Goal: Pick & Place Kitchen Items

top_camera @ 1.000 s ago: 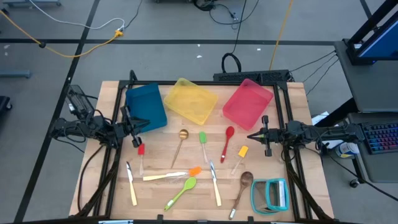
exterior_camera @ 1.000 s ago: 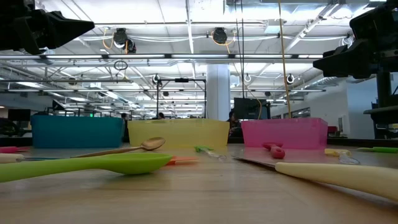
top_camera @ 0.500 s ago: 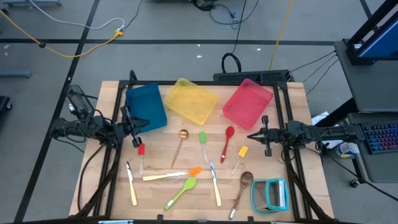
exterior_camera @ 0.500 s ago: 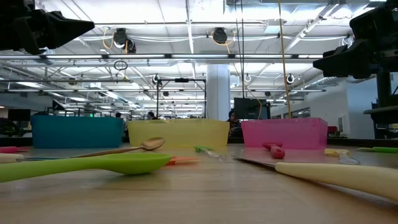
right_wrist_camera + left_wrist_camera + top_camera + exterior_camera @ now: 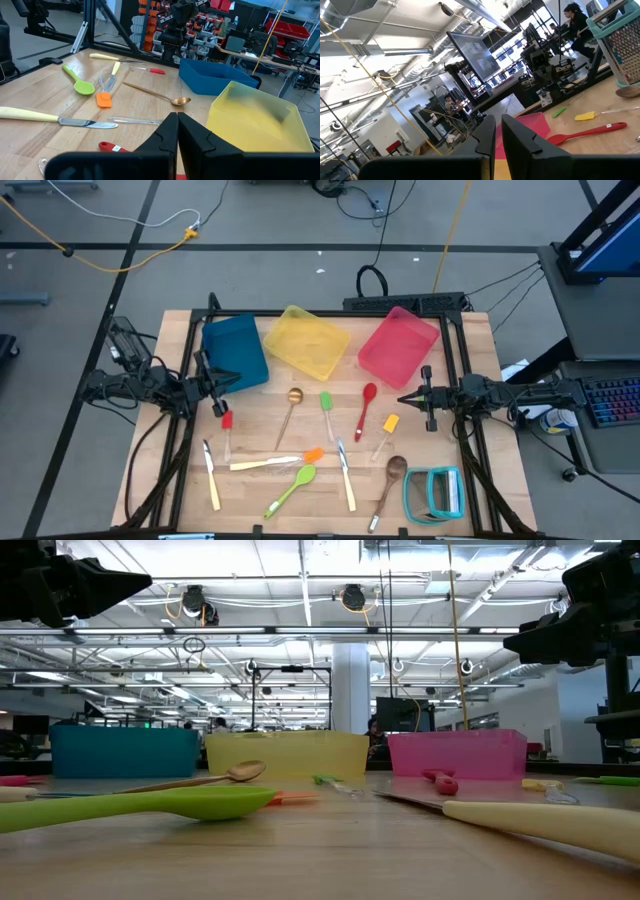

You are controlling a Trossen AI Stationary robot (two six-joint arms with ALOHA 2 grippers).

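The kitchen items lie flat and scattered on the wooden table (image 5: 470, 340): a brass spoon (image 5: 292, 406), green spatula (image 5: 326, 404), red spoon (image 5: 366, 406), yellow spatula (image 5: 389, 426), small red spatula (image 5: 227, 423), orange spatula (image 5: 314, 454), lime-green spoon (image 5: 296, 486), wooden spoon (image 5: 391, 478) and cream-handled cutlery (image 5: 211, 472). My left gripper (image 5: 222, 390) hovers at the table's left side beside the blue bin, shut but for a thin slit (image 5: 497, 121), holding nothing. My right gripper (image 5: 408, 398) hovers at the right side, pointing level, shut and empty (image 5: 176, 118).
Along the far edge stand a blue bin (image 5: 235, 352), a yellow bin (image 5: 307, 340) and a pink bin (image 5: 398, 345). A teal-framed grater (image 5: 435, 493) lies at the near right corner. Bare wood shows between the utensils. People stand far off in the room.
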